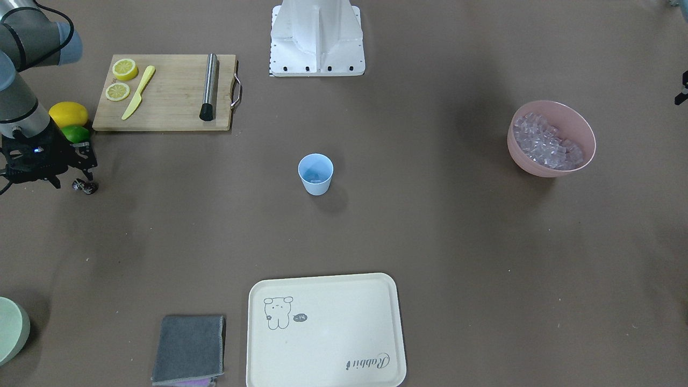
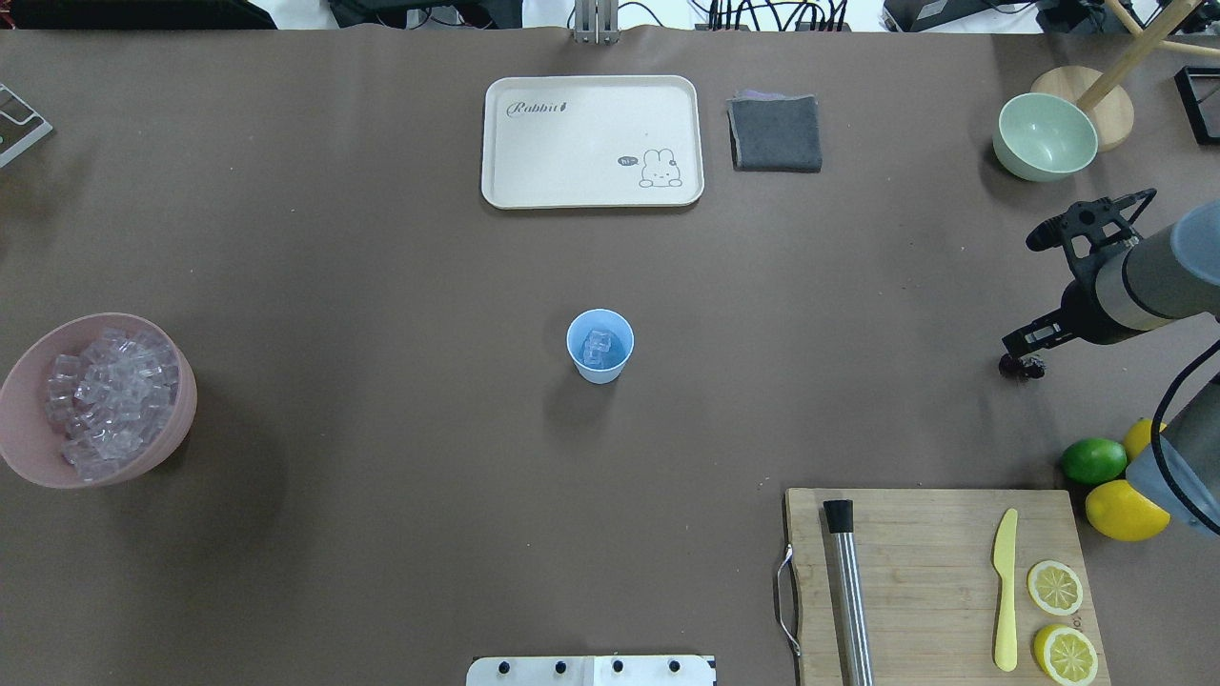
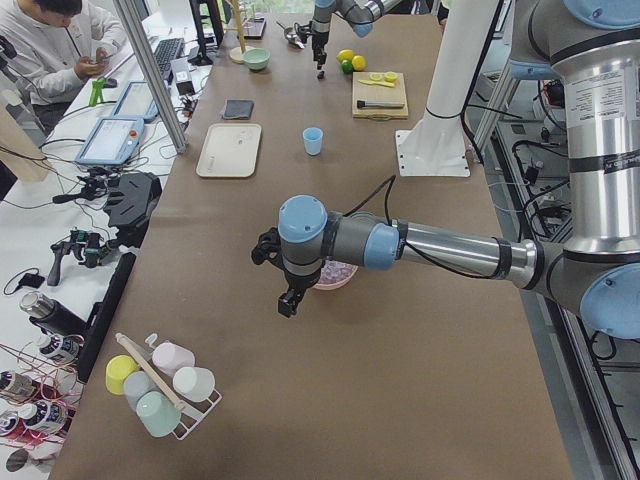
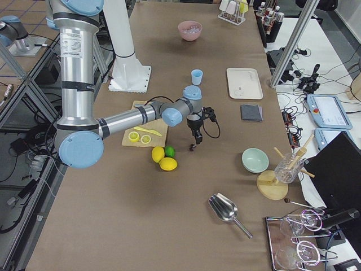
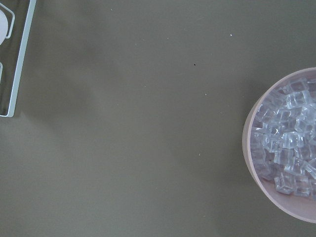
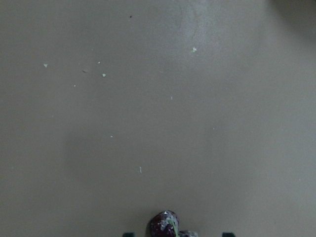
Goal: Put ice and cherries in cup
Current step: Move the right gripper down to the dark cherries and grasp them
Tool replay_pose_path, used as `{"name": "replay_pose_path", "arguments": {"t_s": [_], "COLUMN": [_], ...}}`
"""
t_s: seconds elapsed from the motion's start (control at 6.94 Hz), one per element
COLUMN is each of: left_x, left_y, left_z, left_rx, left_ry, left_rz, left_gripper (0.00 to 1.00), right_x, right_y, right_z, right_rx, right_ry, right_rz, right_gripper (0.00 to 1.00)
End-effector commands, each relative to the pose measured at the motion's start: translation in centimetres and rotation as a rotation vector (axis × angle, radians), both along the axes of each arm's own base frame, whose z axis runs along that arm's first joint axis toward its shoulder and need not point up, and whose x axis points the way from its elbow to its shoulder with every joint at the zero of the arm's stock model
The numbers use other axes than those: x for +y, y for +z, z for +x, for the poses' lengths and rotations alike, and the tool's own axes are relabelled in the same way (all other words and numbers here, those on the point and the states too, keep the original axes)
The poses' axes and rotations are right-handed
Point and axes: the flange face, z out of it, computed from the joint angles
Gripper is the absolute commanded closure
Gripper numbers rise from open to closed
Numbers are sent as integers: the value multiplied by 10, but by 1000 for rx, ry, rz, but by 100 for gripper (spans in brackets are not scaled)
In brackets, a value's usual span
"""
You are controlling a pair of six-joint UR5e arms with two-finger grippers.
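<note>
The light blue cup [image 1: 315, 180] [image 2: 600, 367] stands at the table's middle with a few ice cubes [image 2: 598, 348] inside. More ice [image 1: 545, 145] [image 2: 105, 395] [image 5: 289, 148] fills the pink bowl [image 1: 583, 161] [image 2: 183, 419]. The dark cherries [image 1: 86, 186] [image 2: 1023, 366] [image 6: 165, 224] lie on the table. My right gripper [image 1: 70, 180] [image 2: 1025, 351] hangs just over them, fingers spread either side, closing. My left gripper [image 3: 290, 300] hovers beside the pink bowl. It shows only in the left side view, and is open.
A cutting board [image 2: 934, 572] holds lemon halves, a yellow knife and a steel muddler. A lime [image 2: 1093, 460] and lemons [image 2: 1125, 510] lie close to the cherries. A cream tray [image 2: 591, 143], a grey cloth [image 2: 775, 133] and a pale green bowl [image 2: 1045, 138] stand at the far side.
</note>
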Motion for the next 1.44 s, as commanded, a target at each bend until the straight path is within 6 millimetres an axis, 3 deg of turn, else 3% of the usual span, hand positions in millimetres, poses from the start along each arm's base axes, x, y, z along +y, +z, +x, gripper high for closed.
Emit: {"name": "replay_pose_path", "arguments": {"t_s": [0.0,0.43,0.72,0.86,1.01,1.3], "left_x": [0,0,0,0,0,0], "left_y": [1,1,2,2,3,4], "left_z": [0,0,1,1,1,1], "left_rx": [0,0,1,1,1,1], "left_ry": [1,1,3,3,3,3], "left_rz": [-2,-3,-5,-3,-6,-8], "left_gripper": [1,1,1,1,1,1], "right_x": [3,4,5,5,3,-10], "right_y": [14,19,18,11,6,-41], "right_z": [-7,-10,-12,-13,-15,-29], "right_rx": [17,23,25,5,-6,-74], "right_ry": [-16,-18,-21,-12,10,98], "right_rz": [-15,-21,-17,-27,-41,-58], "right_gripper": [47,56,79,100,100,100]}}
